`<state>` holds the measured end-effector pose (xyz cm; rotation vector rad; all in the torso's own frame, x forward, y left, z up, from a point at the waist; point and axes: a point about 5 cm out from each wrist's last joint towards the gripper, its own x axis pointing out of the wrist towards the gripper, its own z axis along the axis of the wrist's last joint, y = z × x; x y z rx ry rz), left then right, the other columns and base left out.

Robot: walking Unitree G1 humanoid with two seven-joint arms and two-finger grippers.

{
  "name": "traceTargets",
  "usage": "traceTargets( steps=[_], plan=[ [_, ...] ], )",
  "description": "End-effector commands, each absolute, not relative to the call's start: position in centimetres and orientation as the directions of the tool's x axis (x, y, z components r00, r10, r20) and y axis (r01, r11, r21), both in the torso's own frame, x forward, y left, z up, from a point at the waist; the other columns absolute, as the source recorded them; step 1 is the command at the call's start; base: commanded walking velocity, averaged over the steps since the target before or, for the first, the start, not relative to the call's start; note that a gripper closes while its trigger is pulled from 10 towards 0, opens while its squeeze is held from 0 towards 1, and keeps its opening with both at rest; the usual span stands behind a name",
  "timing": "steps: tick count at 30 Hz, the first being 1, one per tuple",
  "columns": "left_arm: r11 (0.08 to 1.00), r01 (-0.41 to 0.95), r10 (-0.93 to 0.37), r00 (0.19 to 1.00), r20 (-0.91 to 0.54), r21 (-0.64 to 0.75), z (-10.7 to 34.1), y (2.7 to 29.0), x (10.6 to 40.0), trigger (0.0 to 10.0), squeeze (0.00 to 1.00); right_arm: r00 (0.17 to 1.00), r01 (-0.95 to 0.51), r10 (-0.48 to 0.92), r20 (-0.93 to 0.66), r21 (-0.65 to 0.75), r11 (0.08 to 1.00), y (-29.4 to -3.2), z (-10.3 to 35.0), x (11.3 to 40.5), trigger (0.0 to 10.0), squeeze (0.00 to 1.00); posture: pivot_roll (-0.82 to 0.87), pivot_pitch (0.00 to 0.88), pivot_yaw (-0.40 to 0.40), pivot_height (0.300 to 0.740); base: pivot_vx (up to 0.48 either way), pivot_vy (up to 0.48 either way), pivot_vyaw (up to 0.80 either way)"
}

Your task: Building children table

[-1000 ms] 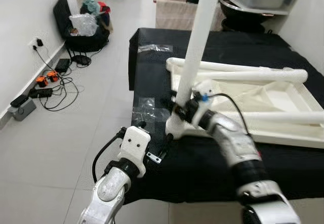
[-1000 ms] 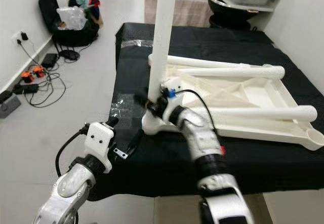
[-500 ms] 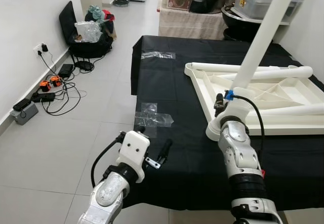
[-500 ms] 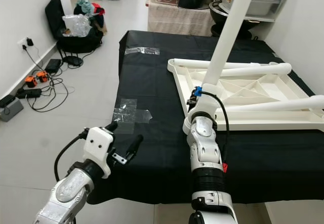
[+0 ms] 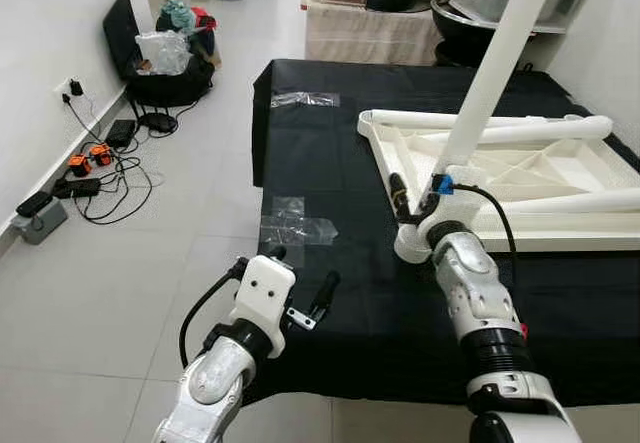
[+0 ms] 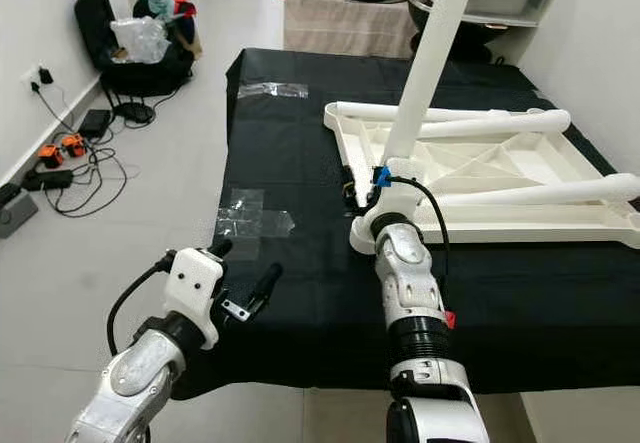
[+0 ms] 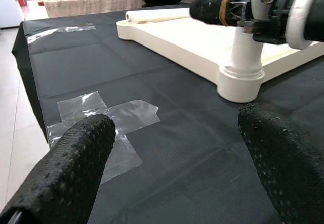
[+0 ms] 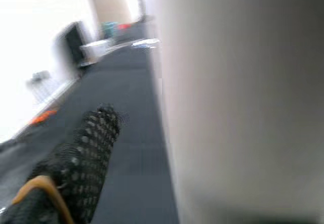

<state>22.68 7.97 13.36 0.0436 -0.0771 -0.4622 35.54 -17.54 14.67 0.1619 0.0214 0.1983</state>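
Head views: an upturned white table lies on the black-covered worktop. The right hand is open by the upright leg at its near corner.

Left wrist view: the left hand, fingers apart, hovers over clear tape.

Right wrist view: the leg up close.
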Motion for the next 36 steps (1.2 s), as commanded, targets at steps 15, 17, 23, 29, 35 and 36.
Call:
traceTargets(
  steps=[15, 17, 23, 29, 35, 36],
  plan=[
    [0.889, 0.454, -0.457, 0.888, 0.050, 0.058, 12.9, 7.8, 22.6, 10.0, 0.00, 0.408, -0.865, 0.913, 0.021, 0.330, 0.379, -14.8, 14.8, 31.7, 10.0, 0.00, 0.07, 0.006, -0.092, 0.740, 0.000, 0.000, 0.00],
    [0.889, 0.454, -0.457, 0.888, 0.050, 0.058, 12.9, 7.9, 22.6, 10.0, 0.00, 0.417, -0.861, 0.908, 0.028, 0.331, 0.385, -14.7, 14.8, 31.9, 10.0, 0.00, 0.07, 0.006, -0.092, 0.740, 0.000, 0.000, 0.00],
    [0.889, 0.454, -0.457, 0.888, 0.050, 0.057, 12.9, 7.9, 22.7, 10.0, 0.00, 0.495, -0.830, 0.866, 0.071, 0.336, 0.446, -14.8, 15.5, 32.9, 0.0, 0.00, 0.06, 0.013, -0.082, 0.740, 0.000, 0.000, 0.00],
    [0.889, 0.455, -0.457, 0.888, 0.048, 0.055, 12.9, 7.9, 22.6, 10.0, 0.00, 0.646, -0.741, 0.759, 0.083, 0.306, 0.598, -14.7, 15.5, 33.8, 0.0, 0.00, 0.06, 0.015, -0.086, 0.740, 0.000, 0.000, 0.00],
    [0.889, 0.454, -0.457, 0.888, 0.050, 0.055, 13.0, 7.9, 22.7, 10.0, 0.00, 0.938, -0.346, 0.342, 0.050, 0.156, 0.925, -16.4, 15.7, 35.7, 0.0, 0.00, 0.05, 0.021, -0.082, 0.740, 0.000, 0.000, 0.00],
    [0.889, 0.454, -0.457, 0.888, 0.050, 0.055, 13.0, 7.9, 22.8, 10.0, 0.00, 0.990, -0.140, 0.137, 0.033, 0.133, 0.981, -17.6, 15.8, 36.1, 0.0, 0.00, 0.05, 0.021, -0.084, 0.740, 0.000, 0.000, 0.00]
  ],
)
